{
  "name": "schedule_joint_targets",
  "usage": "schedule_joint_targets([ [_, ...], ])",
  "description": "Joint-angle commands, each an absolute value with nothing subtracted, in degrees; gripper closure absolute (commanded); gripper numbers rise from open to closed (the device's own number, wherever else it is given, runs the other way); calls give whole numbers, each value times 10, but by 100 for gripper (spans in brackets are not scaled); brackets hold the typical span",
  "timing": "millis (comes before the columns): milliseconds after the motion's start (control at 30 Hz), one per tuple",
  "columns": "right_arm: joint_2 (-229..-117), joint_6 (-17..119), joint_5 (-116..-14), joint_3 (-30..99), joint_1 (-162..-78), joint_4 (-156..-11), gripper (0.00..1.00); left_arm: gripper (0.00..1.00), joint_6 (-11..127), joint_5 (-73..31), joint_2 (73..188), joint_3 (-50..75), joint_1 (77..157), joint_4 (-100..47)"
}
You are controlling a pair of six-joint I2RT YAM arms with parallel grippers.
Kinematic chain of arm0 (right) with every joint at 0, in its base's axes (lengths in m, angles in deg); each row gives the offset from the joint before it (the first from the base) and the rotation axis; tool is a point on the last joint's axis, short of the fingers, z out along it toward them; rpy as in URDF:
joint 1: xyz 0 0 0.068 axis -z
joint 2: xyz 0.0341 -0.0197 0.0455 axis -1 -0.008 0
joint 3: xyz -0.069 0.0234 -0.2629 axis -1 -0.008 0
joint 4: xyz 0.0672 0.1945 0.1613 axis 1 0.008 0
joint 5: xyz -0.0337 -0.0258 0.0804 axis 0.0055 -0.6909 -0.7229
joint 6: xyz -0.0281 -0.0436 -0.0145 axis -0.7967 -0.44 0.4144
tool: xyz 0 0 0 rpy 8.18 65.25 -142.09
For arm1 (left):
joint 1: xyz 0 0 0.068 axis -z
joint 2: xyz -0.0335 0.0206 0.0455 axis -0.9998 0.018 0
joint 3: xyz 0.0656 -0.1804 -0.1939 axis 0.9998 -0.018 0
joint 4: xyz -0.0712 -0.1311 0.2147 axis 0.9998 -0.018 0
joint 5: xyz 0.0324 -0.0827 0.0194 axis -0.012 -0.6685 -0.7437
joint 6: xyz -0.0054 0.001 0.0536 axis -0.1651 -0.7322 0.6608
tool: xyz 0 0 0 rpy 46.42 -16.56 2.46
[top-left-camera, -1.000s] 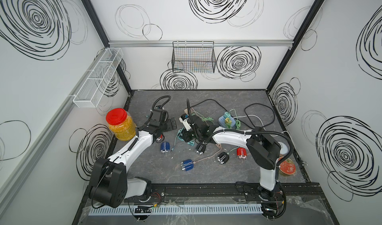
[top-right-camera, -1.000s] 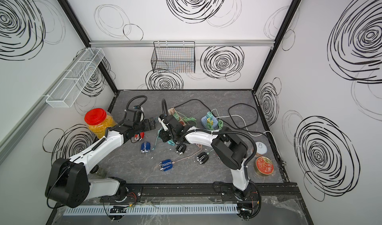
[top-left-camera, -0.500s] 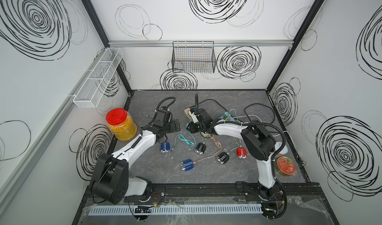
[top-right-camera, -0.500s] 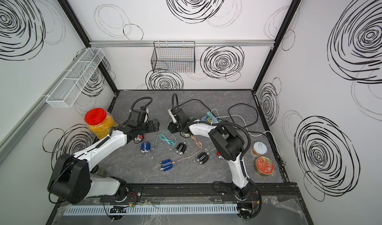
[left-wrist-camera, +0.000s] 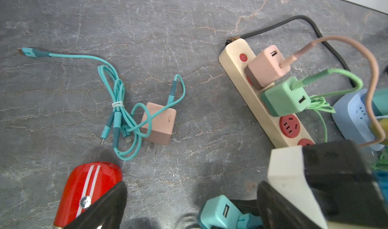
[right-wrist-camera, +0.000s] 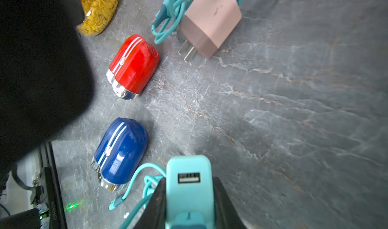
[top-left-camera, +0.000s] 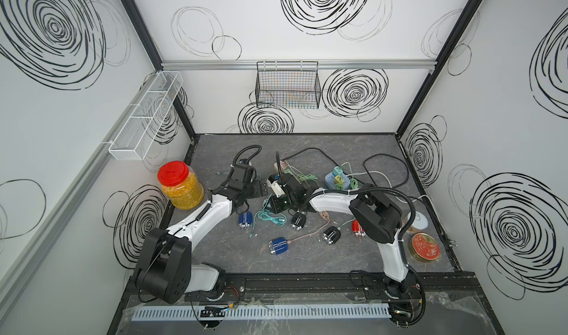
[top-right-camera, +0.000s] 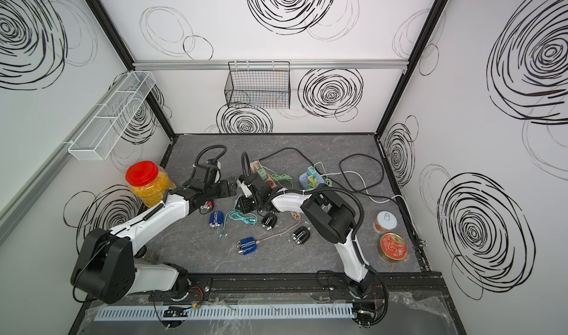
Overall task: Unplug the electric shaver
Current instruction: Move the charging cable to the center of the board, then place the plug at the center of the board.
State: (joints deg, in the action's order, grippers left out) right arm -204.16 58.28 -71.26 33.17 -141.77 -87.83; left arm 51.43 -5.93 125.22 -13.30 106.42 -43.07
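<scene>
- I think the step now is to set the teal plug (right-wrist-camera: 189, 171) down. It is out of the strip and up off the tabletop (right-wrist-camera: 294, 112).
- Nearest, the front shaver (top-left-camera: 278, 245) has a pink cord (top-left-camera: 304, 234) that seems to go into its end. Do not snag that cord.
- A bit farther, the blue shaver (right-wrist-camera: 120, 152) lies by the teal cord (top-left-camera: 272, 219).
- The cord tip (right-wrist-camera: 114, 203) lies loose just beside the blue shaver, not in it.
- I cannot tell for sure which shaver the task means.
- Lower the plug slowly onto a bare spot, so the teal cord does not drag a shaver along.
- Keep the hold firm until the plug rests flat.
- Mind the other arm. The two claws are very near each other, so go gently.
- Farthest, the strip (left-wrist-camera: 262, 104) has a pink plug (left-wrist-camera: 266, 66) and a green plug (left-wrist-camera: 283, 96) in it. Stay off them for now.
- The right claw (right-wrist-camera: 190, 198) is pinched on the teal plug, with one finger on each side.
- The left claw (left-wrist-camera: 193, 188) is spread wide and holds nothing.
- One of its fingers (left-wrist-camera: 105, 207) is right by a red shaver (left-wrist-camera: 90, 188). I cannot tell if they touch.
</scene>
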Motion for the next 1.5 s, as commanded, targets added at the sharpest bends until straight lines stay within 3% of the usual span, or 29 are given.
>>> schedule_joint_targets([
  [0,-2063,596,-741,335,-1400,-874,93,1,514,-56,1257,-139,1062,-409],
  [367,-2089,582,-737,383,-1364,-775,82,1,514,-56,1257,-140,1064,-407],
  [800,-2107,568,-760,423,-1350,-706,54,1,517,-54,1263,-133,1065,-409],
  [1300,-2090,519,-726,496,-1341,-574,42,1,519,-53,1261,-141,1062,-405],
  [1467,-2113,494,-691,543,-1342,-514,47,1,519,-54,1258,-146,1060,-403],
])
